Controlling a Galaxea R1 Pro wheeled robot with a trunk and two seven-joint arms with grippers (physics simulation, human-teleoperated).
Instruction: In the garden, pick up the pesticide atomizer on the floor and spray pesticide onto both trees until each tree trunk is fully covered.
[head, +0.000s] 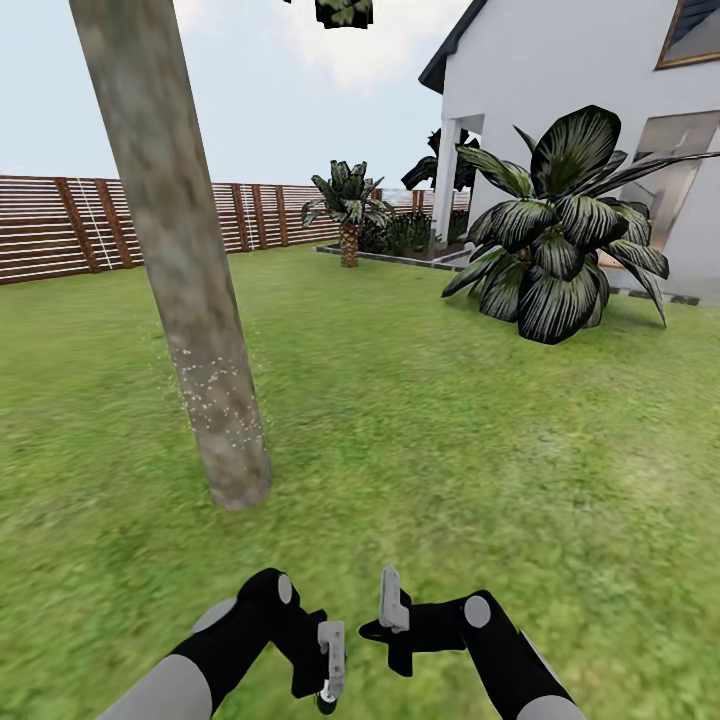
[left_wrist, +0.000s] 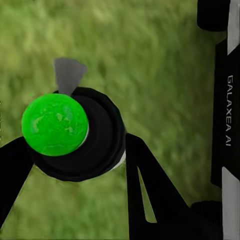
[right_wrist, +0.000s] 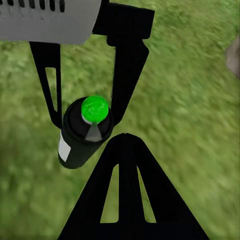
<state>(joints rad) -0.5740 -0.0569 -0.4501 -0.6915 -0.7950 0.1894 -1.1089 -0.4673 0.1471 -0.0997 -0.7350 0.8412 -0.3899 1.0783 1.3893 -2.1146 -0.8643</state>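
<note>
From my head, I saw the tree trunk (head: 190, 330) standing near me on the left, on the grass (head: 450, 430). Tiny white specks of pesticide (head: 215, 400) sat on its low part. Higher up, the bark looked bare. My left pincer (head: 330, 660) and right pincer (head: 392, 605) hung low in front of me, close together.

From my left wrist, I saw the atomizer (left_wrist: 95, 145), black with a green top (left_wrist: 55, 125). My left pincer was pinching it between its fingers (left_wrist: 150, 185).

From my right wrist, I saw the atomizer (right_wrist: 80, 140) over the grass, held in my left pincer. My right pincer looked pressed together with nothing in it.

I think I was spraying the first tree. Next I would need to aim the atomizer higher up the trunk.
</note>
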